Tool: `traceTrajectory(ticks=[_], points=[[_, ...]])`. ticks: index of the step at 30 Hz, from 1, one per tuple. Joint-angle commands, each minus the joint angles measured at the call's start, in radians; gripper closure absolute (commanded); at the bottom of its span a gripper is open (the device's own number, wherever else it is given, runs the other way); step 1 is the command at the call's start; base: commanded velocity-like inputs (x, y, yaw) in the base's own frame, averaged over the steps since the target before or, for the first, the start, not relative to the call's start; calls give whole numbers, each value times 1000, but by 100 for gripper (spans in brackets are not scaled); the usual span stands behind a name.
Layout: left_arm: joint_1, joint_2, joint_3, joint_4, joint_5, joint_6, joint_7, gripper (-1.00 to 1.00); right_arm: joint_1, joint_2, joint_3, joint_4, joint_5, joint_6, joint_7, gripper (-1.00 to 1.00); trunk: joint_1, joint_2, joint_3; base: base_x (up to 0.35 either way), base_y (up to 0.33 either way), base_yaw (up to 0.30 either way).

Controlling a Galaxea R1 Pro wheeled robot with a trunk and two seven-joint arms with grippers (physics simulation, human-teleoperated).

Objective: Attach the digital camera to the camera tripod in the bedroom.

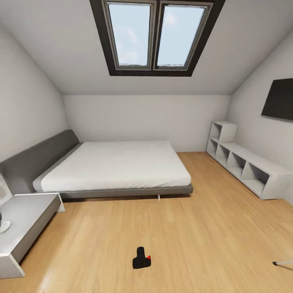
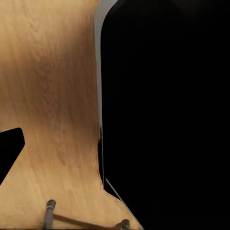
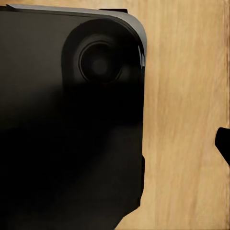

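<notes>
Facing bedroom: camera on floor dead ahead, between my arms, lens axis pointing away. Tripod leg tip far right. Gripper states: cannot tell.

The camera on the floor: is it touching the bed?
Apart. The head view shows the camera lying on the wood floor, with a wide strip of bare floor between it and the bed.

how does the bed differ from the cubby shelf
The bed is low and broad with a dark grey frame and white top, against the left wall; the cubby shelf is all white, open-fronted, stepped taller at its far end, along the right wall. Both stand on the wood floor.
</notes>
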Motion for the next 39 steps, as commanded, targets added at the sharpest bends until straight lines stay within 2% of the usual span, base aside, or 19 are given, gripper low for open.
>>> traceTrajectory(ticks=[1,7,16,31,39], points=[[0,2,-1,-2,0,1,0,-100,0,0,0,0,-1,-3,1,-100,0,0,-1,35,-308,231],[0,9,1,-2,0,0,0,-100,0,0,1,0,-1,-3,1,-100,0,0,-2,127,-226,98],[0,11,1,-2,0,0,0,-100,0,0,1,0,-1,-3,1,-100,0,0,-3,250,-45,13],[0,13,1,-2,1,0,0,-100,0,0,1,0,1,-9,1,-100,0,0,-3,25,-1,0],[0,28,3,-2,2,0,0,-100,0,0,1,0,1,-61,1,-100,0,0,-3,15,0,0]])
